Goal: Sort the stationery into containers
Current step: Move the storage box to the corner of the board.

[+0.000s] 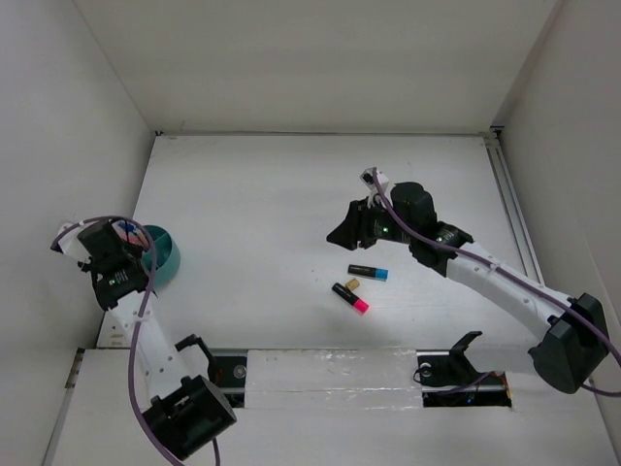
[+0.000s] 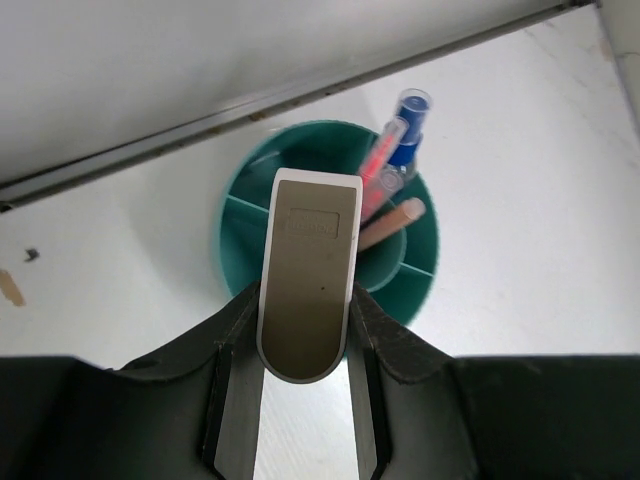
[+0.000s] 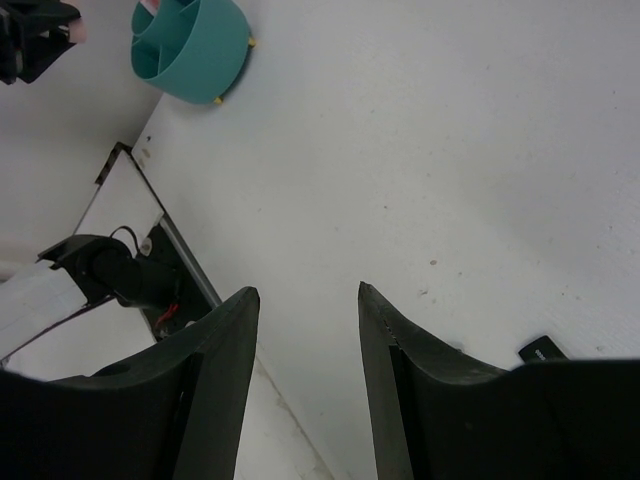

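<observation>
**Eraser over the organizer: find a free cell before letting go**

The left gripper (image 2: 300, 330) is clenched on a pale eraser (image 2: 310, 270), pinching its long sides between the jaws; the eraser hangs over the near part of the teal organizer (image 2: 415, 290), which stands by the left edge of the table (image 1: 252, 194). To drop it well, I judge the arm should centre the eraser over one cell, away from the dividers and from the far-right side where the pink pen (image 2: 380, 165), the blue-capped pen (image 2: 408, 120) and a tan stick (image 2: 395, 220) lean out; then lower it and open; a release onto a divider could leave it perched on top. Further off, the right gripper (image 3: 305, 295) hangs released and empty over the table's middle; near it lie a blue-ended marker (image 1: 369, 272), a pink-ended marker (image 1: 350, 297) and a small tan bit (image 1: 353, 283), none of them sorted yet.

The eraser hides the organizer's centre and near cells, so I cannot tell what they hold, nor how high it hangs above the rim; from above, the left arm covers part of the organizer.
</observation>
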Robot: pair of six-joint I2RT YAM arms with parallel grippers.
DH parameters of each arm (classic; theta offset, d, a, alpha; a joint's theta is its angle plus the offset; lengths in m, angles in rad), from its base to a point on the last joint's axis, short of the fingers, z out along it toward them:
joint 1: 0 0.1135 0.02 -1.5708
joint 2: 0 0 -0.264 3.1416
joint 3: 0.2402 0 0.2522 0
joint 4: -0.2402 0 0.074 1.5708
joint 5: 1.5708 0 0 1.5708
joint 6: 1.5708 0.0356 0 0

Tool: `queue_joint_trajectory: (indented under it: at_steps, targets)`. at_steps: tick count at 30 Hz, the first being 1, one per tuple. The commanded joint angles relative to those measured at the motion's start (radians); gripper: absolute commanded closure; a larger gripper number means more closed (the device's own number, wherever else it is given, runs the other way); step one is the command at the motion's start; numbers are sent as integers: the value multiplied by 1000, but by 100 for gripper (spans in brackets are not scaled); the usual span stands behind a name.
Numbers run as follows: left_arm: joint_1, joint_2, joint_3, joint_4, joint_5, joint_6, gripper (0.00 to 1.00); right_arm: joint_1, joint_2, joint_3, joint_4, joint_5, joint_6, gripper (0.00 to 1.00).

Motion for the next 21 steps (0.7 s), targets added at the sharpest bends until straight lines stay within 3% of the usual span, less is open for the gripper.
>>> queue_joint_trajectory:
  at_steps: [1, 12, 21]
  targets:
    - [-5, -56, -1, -6, 64, -102, 100, 8, -2, 22, 51, -6, -17, 50]
    - [-5, 17, -146, 51, 46, -239, 100, 8, -2, 22, 51, 3, -26, 50]
    - [-5, 39, -186, 110, 23, -239, 100, 8, 7, 22, 51, 13, -36, 50]
